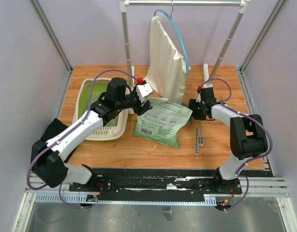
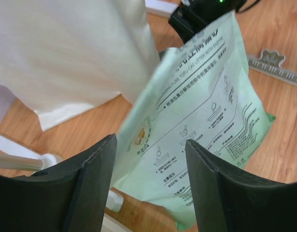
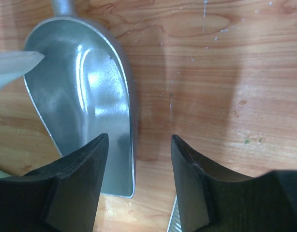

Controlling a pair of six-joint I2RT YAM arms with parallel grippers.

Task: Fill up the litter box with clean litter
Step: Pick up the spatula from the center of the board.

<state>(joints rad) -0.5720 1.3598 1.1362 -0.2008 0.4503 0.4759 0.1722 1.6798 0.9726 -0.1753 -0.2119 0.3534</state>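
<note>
The litter box (image 1: 88,91), beige with a lime-green inside, sits at the table's left, partly under my left arm. The clean litter, a flat green printed bag (image 1: 163,121), lies in the middle. My left gripper (image 1: 141,103) hovers at the bag's upper left corner; in the left wrist view it (image 2: 151,145) is open, with the bag (image 2: 206,111) beyond the fingers. My right gripper (image 1: 199,110) is at the bag's upper right corner. In its wrist view it (image 3: 139,140) is open over the rim of a grey metal scoop (image 3: 81,96), holding nothing.
A white cloth sack (image 1: 165,63) hangs from a metal rack (image 1: 126,43) at the back, just behind the bag. A grey toothed strip (image 1: 199,141) lies on the wood right of the bag. Walls close in both sides of the table.
</note>
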